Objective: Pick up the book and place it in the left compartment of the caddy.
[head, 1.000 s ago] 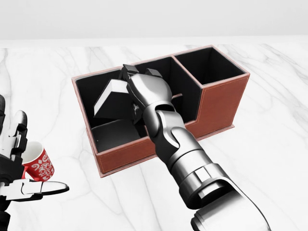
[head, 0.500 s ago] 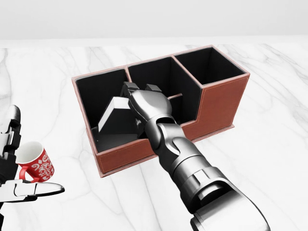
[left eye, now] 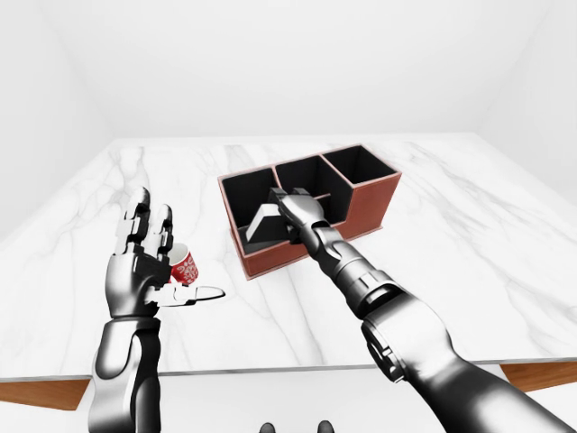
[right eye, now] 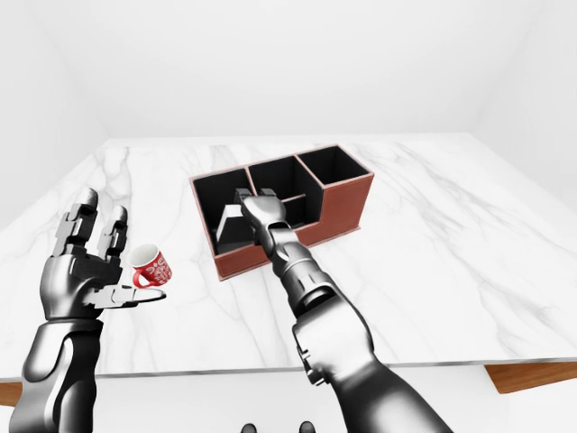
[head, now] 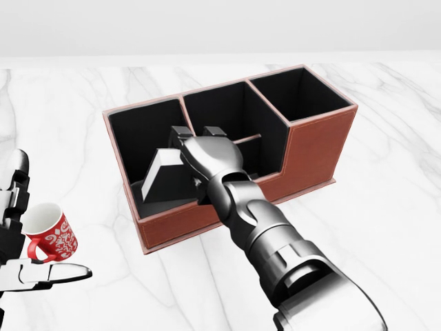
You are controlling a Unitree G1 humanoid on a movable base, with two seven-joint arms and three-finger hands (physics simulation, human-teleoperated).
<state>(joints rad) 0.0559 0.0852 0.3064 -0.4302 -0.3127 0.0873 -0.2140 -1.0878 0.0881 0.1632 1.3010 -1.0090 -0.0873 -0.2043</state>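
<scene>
A brown caddy [head: 313, 148] with black compartments stands on the marble table. A dark book [head: 164, 179] with white page edges leans tilted inside the caddy's left compartment. My right hand [head: 200, 155] reaches into that compartment and is shut on the book's right edge. My left hand [left eye: 144, 262] is open, raised at the left of the views, apart from the caddy. The book's lower end is visible behind the caddy's near wall.
A red and white patterned mug [head: 52, 234] stands on the table beyond my left hand's thumb. The caddy's middle [head: 220, 110] and right [head: 296, 93] compartments hold nothing visible. The table's near edge [left eye: 270, 370] runs along the bottom of the eye views.
My right hand has lowered the book deeper into the left compartment. My left hand has moved a little to the left at the left edge of the head view.
</scene>
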